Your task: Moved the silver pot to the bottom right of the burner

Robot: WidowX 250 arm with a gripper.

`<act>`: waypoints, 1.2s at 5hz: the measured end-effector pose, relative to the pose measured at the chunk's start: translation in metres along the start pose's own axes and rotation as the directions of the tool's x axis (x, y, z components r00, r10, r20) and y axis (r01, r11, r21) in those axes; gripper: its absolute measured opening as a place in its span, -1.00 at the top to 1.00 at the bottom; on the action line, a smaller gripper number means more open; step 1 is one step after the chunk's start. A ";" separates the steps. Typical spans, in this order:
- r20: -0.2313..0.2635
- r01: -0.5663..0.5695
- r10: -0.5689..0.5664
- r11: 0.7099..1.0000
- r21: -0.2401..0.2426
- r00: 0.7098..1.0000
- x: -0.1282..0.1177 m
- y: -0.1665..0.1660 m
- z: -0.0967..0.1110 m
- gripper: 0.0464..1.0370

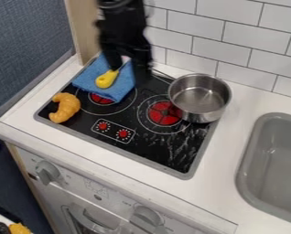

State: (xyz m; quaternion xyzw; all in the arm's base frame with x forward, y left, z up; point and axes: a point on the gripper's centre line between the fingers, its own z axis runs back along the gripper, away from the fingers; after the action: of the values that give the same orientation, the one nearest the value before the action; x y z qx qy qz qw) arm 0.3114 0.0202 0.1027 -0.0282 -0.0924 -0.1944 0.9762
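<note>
The black gripper (128,65) hangs over the back of the stove, its two fingers apart above the blue cloth, so it is open. To its right stands the silver pot (200,96), upright at the back right of the black stove top. The pot lies partly over the right edge of the red burner (163,113) and the counter beside the stove. Its handle points back left toward the gripper's right finger; whether they touch I cannot tell.
A blue cloth (87,82) with a yellow-handled tool (105,80) covers part of the left burner. A croissant (65,108) lies at the stove's left edge. White tiles rise behind; a grey sink (273,160) is at right.
</note>
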 end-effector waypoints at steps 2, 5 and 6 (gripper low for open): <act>-0.074 0.406 -0.417 0.906 -0.121 0.906 0.053 -0.075 -0.088 -0.92; -0.050 0.447 -0.450 0.892 -0.060 0.892 0.065 -0.111 -0.111 -0.29; -0.060 0.420 -0.421 0.907 -0.037 0.905 0.058 -0.103 -0.111 0.31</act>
State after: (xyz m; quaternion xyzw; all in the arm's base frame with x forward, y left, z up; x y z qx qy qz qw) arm 0.3431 -0.1063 0.0071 -0.0125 -0.0616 -0.4020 0.9135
